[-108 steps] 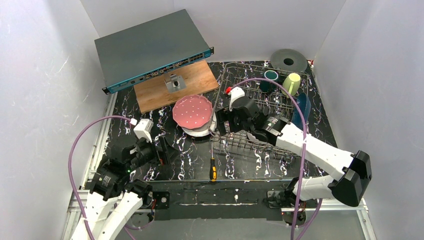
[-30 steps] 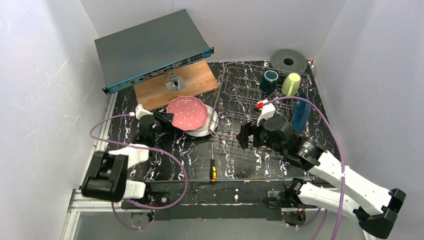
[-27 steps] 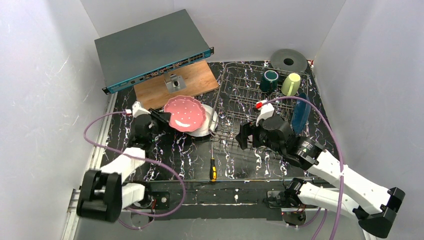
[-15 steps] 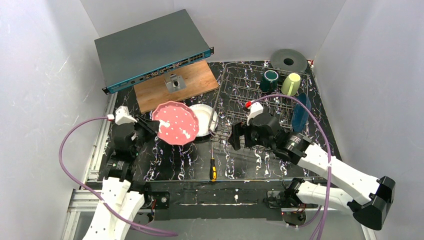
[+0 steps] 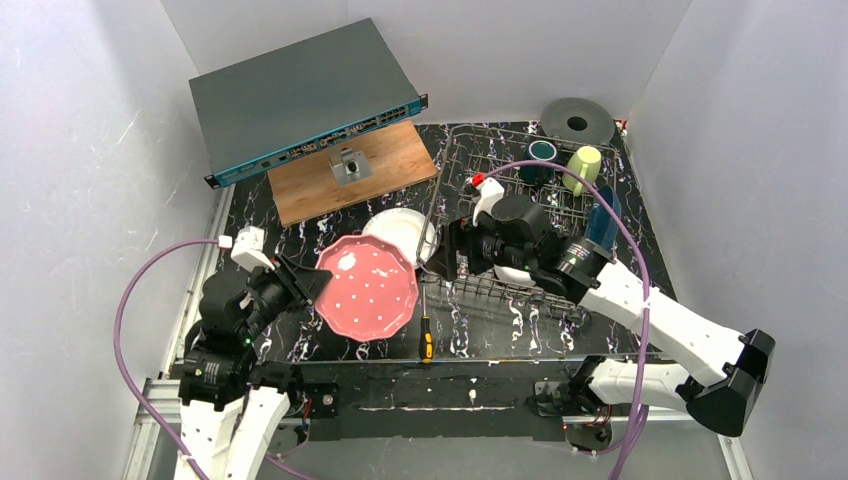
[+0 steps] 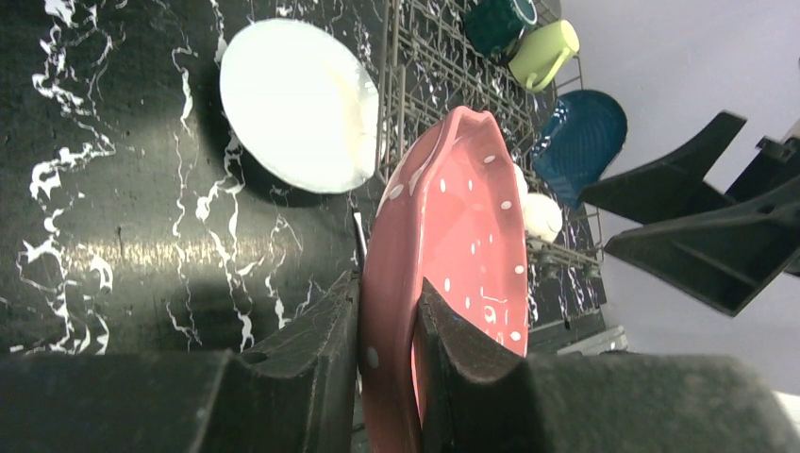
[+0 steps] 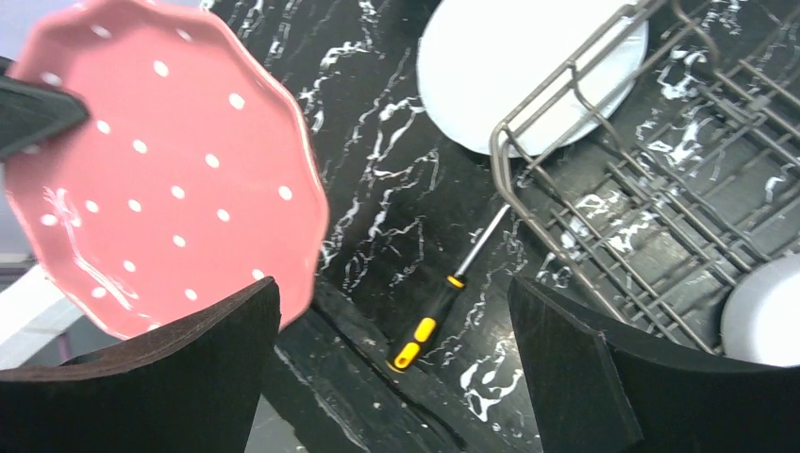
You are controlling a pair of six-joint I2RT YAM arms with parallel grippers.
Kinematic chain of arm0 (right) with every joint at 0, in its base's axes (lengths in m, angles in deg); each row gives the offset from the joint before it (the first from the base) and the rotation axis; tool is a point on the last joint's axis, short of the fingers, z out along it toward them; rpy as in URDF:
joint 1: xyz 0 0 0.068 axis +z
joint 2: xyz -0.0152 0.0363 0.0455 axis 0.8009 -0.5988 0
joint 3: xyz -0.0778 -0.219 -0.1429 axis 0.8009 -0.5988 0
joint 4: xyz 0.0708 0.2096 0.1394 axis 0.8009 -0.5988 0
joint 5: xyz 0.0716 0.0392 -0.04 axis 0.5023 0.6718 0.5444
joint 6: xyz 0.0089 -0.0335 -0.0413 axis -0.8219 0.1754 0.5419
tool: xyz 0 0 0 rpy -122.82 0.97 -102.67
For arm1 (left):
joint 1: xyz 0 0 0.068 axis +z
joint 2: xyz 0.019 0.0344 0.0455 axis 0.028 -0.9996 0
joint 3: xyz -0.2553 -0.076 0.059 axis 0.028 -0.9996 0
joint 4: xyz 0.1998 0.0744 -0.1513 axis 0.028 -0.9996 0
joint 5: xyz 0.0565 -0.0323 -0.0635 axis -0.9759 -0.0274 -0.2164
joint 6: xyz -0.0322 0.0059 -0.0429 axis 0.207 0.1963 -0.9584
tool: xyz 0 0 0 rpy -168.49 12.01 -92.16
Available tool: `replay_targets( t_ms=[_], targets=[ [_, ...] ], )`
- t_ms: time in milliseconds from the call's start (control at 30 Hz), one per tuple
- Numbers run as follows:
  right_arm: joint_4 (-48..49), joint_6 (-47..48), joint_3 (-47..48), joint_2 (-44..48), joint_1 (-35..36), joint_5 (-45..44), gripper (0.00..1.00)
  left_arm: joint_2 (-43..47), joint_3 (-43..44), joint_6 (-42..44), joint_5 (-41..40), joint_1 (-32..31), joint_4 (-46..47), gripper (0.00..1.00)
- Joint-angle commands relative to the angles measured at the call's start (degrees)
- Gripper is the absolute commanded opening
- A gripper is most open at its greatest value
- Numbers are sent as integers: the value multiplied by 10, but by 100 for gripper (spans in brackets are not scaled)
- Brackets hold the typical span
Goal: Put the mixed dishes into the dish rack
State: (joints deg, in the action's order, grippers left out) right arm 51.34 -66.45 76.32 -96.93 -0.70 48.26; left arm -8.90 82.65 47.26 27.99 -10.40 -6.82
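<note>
My left gripper is shut on the rim of the pink white-dotted plate, which hangs tilted above the table near the front. The white plate lies flat beside the dish rack. In the rack are a dark blue plate, a teal mug, a yellow-green mug and a white bowl. My right gripper hovers open and empty over the rack's left edge.
A yellow-and-black screwdriver lies just right of the pink plate, near the front edge. A wooden board and a grey network switch sit at the back left. A grey roll stands behind the rack.
My left gripper has lifted the pink plate off the white plate and carried it toward the front, tilting it up. My right gripper has moved left and back over the rack.
</note>
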Motion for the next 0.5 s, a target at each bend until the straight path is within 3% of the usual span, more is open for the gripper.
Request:
replay_targets(
  t_ms=[0,133,267,467],
  targets=[
    [18,-23,37,-14,-2,58,98,23,30,-14,31,1,-23,0],
    [37,-56,32,-30,-14,100,98,27,31,-26,43,1,-54,0],
    [79,-114,25,-58,-45,198,98,36,11,-71,56,1,-54,0],
    [116,-172,22,-97,-64,267,98,41,-45,-150,124,1,12,0]
  ],
)
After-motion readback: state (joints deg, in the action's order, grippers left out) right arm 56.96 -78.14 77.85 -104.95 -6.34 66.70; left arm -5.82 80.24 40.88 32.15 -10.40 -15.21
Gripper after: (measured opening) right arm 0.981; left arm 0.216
